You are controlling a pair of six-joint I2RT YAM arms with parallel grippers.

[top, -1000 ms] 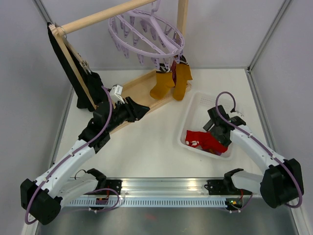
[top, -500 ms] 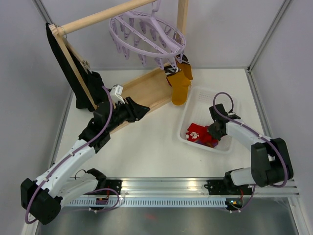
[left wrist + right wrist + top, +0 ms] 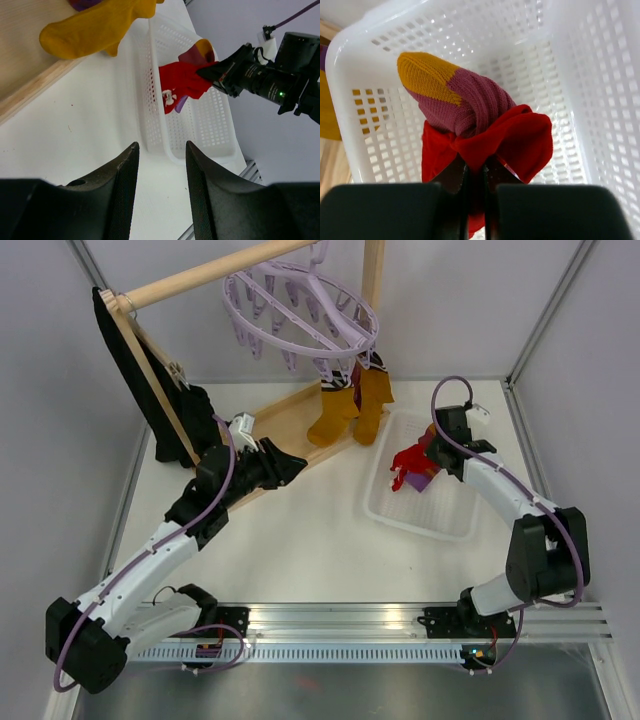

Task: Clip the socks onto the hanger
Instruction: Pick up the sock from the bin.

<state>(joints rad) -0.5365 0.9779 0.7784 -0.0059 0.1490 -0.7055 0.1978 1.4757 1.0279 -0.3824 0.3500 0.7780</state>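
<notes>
pinching red and maroon socks (image 3: 485, 125) over white basket (image 3: 445, 515): right gripper (image 3: 475, 172) | left gripper (image 3: 161, 146): apart

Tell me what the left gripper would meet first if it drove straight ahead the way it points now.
Most likely the near wall of the white basket, straight ahead of the left gripper across the table. The red sock in the right gripper hangs beyond it. Depth is unclear.

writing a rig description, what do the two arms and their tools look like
The left arm and right arm have white links, bulky black joints and a looping purple cable each. The left tool and right tool are black, two-fingered.
</notes>
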